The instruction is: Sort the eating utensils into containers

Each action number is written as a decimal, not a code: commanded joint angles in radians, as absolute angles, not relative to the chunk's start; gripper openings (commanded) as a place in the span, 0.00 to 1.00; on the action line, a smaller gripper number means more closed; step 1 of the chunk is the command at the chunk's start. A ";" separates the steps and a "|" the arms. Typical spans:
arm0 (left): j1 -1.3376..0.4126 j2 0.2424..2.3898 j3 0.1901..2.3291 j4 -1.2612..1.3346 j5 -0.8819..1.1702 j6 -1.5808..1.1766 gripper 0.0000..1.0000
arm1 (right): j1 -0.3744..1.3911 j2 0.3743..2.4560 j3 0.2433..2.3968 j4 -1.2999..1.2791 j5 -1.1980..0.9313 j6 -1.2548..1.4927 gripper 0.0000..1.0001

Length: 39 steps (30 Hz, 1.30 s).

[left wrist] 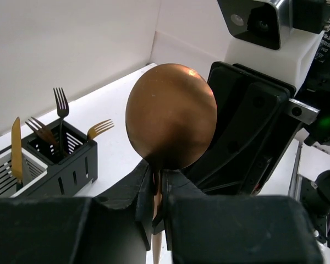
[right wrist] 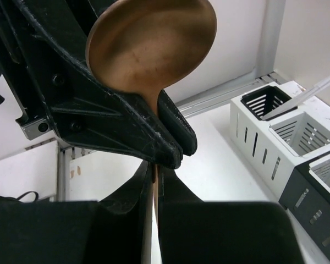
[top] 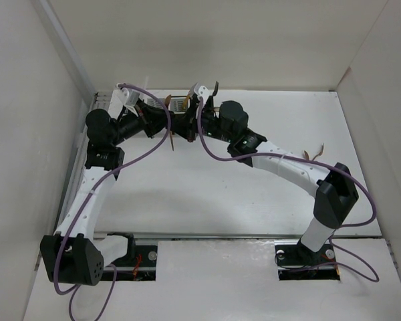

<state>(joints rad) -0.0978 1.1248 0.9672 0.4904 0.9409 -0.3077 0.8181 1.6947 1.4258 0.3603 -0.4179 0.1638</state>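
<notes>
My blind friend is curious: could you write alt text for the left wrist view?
A copper spoon stands upright, bowl up, pinched at its neck by the jaws of the left gripper. Far left, a black caddy holds forks, beside a white caddy.

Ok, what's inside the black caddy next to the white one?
The black caddy holds three forks: a dark fork, a copper fork and a gold fork. Their lower ends are hidden behind its walls, as is the bottom.

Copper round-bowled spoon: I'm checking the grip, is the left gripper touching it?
Touching. Left wrist view: the left gripper pinches the copper round-bowled spoon below its bowl, no gap.
</notes>
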 commanded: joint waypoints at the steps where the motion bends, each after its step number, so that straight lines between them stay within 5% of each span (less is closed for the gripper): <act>1: -0.098 1.108 0.939 0.574 0.922 -0.321 0.00 | 0.842 1.663 1.477 0.405 -0.439 0.144 0.00; 4: -0.098 1.097 0.939 0.574 0.894 -0.270 0.00 | 0.842 1.673 1.477 0.405 -0.416 0.144 0.00; 7: -0.098 1.097 0.939 0.574 0.833 -0.183 0.00 | 0.842 1.684 1.477 0.405 -0.391 0.144 0.57; 8: -0.098 1.109 0.949 0.574 0.812 -0.151 0.00 | 0.842 1.684 1.477 0.405 -0.391 0.144 0.68; 9: -0.098 1.109 0.959 0.574 0.754 -0.118 0.00 | 0.830 1.684 1.468 0.405 -0.376 0.144 1.00; 19: -0.098 1.370 1.057 0.874 0.439 0.104 0.00 | 0.594 1.603 1.381 0.377 -0.322 0.144 1.00; 26: -0.098 1.632 1.173 1.118 0.399 0.111 0.00 | 0.436 1.607 1.342 0.368 -0.313 0.144 1.00; 39: -0.071 1.907 1.292 1.023 0.293 0.009 0.00 | 0.195 1.618 1.358 0.160 -0.224 0.135 1.00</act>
